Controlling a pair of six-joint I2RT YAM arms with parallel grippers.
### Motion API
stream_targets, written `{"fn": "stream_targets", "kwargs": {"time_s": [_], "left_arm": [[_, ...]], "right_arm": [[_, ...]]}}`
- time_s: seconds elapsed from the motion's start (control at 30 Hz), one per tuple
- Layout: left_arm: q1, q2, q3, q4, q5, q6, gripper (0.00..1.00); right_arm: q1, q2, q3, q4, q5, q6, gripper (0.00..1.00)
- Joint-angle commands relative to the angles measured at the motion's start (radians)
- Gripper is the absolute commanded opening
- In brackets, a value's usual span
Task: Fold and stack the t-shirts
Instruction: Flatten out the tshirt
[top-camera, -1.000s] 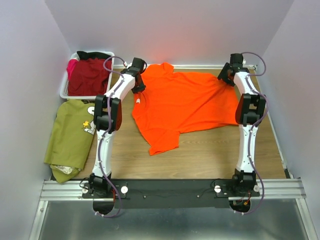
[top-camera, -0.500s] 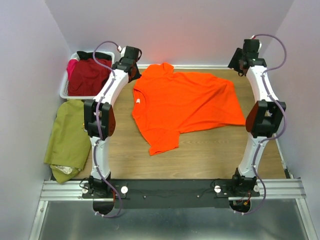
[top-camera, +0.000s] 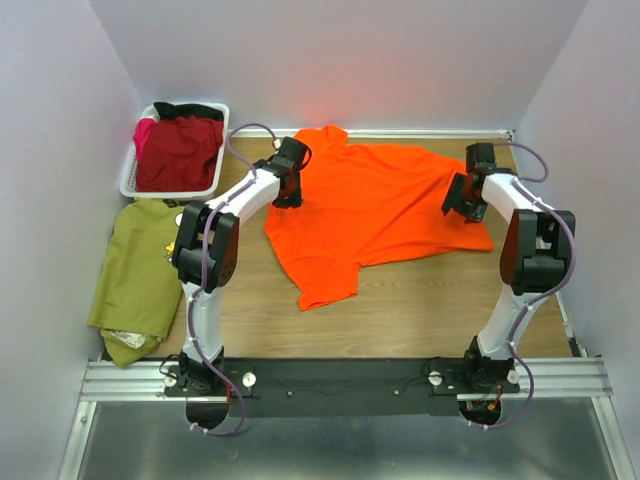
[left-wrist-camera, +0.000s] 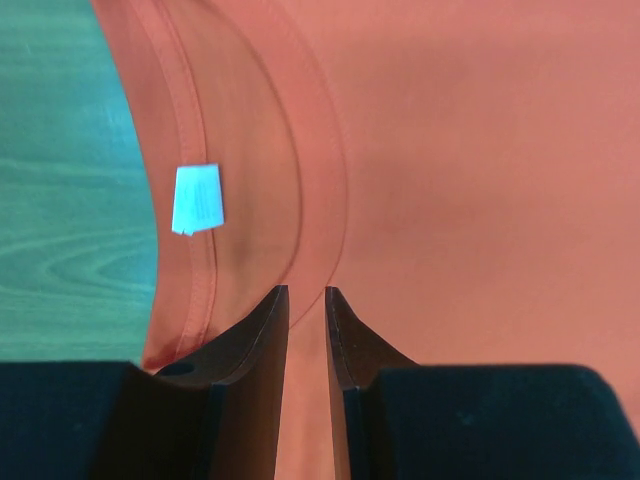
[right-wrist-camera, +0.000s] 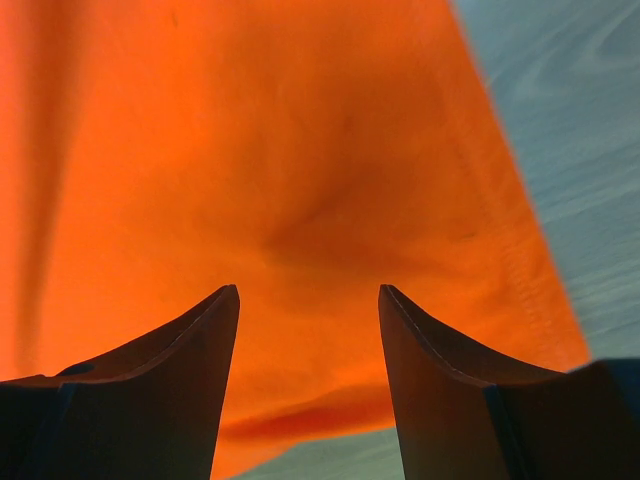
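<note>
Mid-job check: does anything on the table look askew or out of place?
Nothing is spilled or damaged. The orange t-shirt lies sideways and rumpled, not yet folded. The olive t-shirt sits loosely folded at the left, its near corner bunched.

"What are the two arms looking like, rising off the flat black base plate (top-camera: 340, 385)?"

"The left arm (top-camera: 200, 320) and the right arm (top-camera: 497, 320) are both showing slim white tube links, broken up by chunky black joint housings (top-camera: 205, 245)."

"Any wiring?"

"A thin purplish-grey cable (top-camera: 250, 127) is looping along each arm, away from the plate. Two small white round discs (top-camera: 249, 379) are sitting on the plate itself."

"And farthest from the plate?"

"The left gripper (left-wrist-camera: 306, 290) and the right gripper (right-wrist-camera: 308, 288) are showing smooth, dark, tapering fingers."
</note>
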Motion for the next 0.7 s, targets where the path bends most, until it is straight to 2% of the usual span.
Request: {"fn": "stream_targets", "kwargs": {"time_s": [0.0,0.27,0.67], "left_arm": [[0.015,-0.019,-0.056,0.033,0.027,-0.01,0.29],[0.015,0.021,-0.106,-0.039,-0.026,-0.064,0.29],[0.082,0.001,-0.195,-0.158,-0.071,-0.127,0.28]], "right_arm": [[0.038,-0.052,-0.092,0.01,-0.051,0.017,0.66],[0.043,-0.076,-0.223,0.001,-0.055,0.054,0.66],[0.041,-0.086,-0.347,-0.181,0.06,0.137,0.66]]}}
